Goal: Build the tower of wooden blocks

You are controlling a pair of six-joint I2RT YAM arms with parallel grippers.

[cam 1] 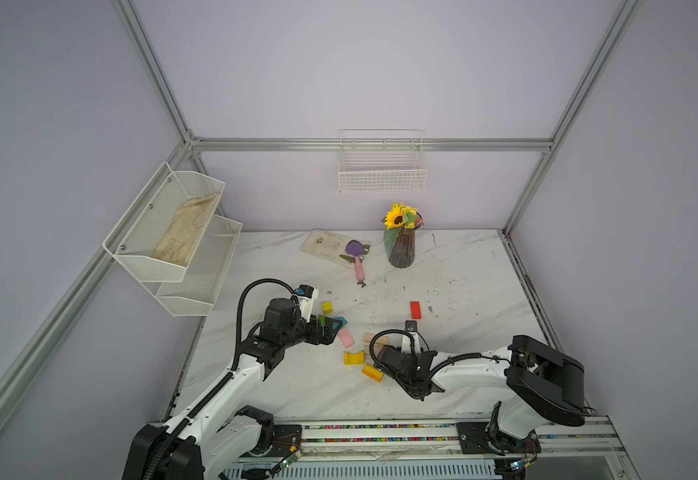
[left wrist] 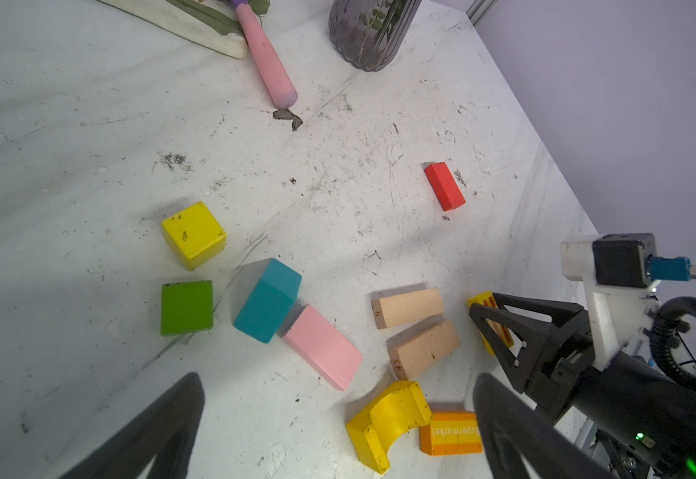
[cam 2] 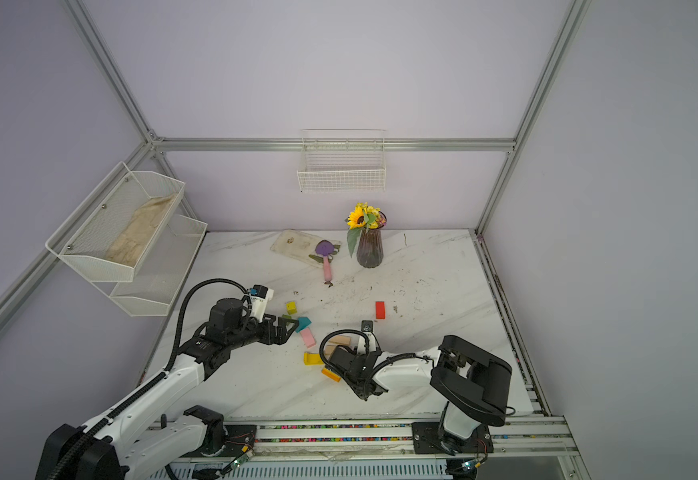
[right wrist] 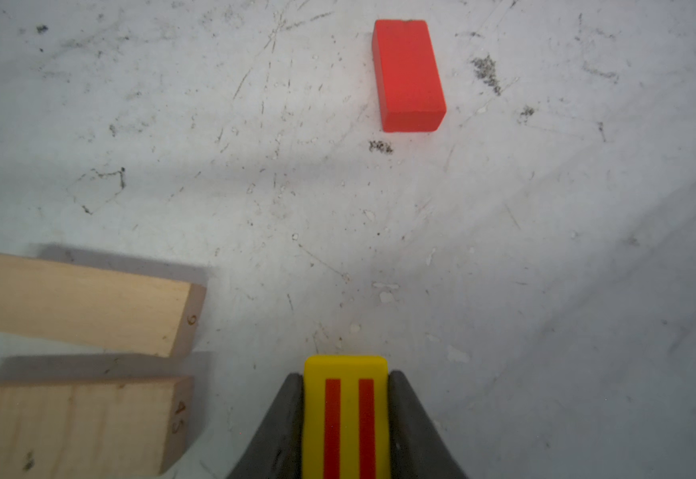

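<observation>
Part of striped yellow block (right wrist: 345, 414) off-frame (vase (left wrist: 373, 33) top too)

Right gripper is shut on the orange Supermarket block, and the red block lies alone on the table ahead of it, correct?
No: the right gripper is closed on the yellow red-striped block, as the right wrist view shows. The orange block lies free on the table beside the yellow arch. The red block does lie alone ahead.

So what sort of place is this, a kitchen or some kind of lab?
Probably a robot test cell: aluminium frame around plain walls, left arm and right arm at a marble-look table, scattered toy blocks.
</observation>
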